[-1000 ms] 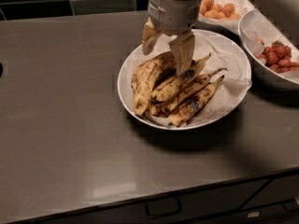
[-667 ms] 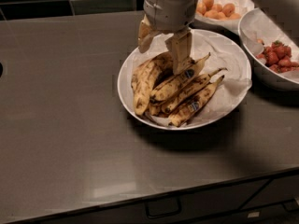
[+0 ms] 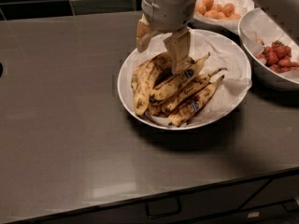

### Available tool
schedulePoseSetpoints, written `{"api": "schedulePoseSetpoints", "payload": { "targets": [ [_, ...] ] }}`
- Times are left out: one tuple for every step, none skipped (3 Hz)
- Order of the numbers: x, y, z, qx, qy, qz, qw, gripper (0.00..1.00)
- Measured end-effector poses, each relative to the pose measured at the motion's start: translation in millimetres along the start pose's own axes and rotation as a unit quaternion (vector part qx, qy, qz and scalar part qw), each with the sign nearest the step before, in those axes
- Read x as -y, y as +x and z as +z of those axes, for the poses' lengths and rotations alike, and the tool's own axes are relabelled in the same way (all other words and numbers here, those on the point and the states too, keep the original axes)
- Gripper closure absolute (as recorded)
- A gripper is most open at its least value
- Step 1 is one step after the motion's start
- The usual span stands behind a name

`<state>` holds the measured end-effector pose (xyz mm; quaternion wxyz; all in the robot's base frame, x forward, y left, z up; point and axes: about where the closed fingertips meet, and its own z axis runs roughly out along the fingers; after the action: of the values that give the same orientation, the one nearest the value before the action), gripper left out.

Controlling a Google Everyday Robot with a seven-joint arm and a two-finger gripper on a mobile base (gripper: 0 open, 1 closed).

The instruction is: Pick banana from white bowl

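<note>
The wide white bowl point(image 3: 232, 107) with crinkled paper lining sits at the back right of the dark counter. Several overripe brown-mottled bananas lie in its left half. The thickest, the banana point(image 3: 145, 85), lies along the left edge of the pile. My gripper point(image 3: 160, 59) hangs over the back left of the bowl, open, with nothing between its tan fingers. The right finger point(image 3: 179, 52) reaches down to the top of the pile. The left finger point(image 3: 144, 35) is above the bowl's rim. The gripper hides the far ends of some of the bananas.
A smaller white bowl of red strawberries point(image 3: 275, 57) stands to the right, close to the big bowl. A white bowl of small orange fruits point(image 3: 217, 8) stands behind, partly hidden by the arm. The grey counter point(image 3: 60, 111) stretches left; its front edge has a drawer handle point(image 3: 162, 209) below.
The gripper has shifted slightly left and up over the bowl, still open. The bananas have not moved.
</note>
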<state>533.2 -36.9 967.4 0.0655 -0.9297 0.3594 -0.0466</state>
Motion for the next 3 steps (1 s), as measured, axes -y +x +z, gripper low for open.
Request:
{"api": "schedulePoseSetpoints", "payload": {
  "targets": [
    [4.5, -0.9, 1.7, 0.007, 0.002, -0.005, 1.0000, 0.38],
    [8.3, -1.7, 3.6, 0.011, 0.002, -0.009, 0.9999, 0.42],
    [9.3, -2.4, 5.5, 0.014, 0.001, -0.010, 0.9999, 0.42]
  ]
}}
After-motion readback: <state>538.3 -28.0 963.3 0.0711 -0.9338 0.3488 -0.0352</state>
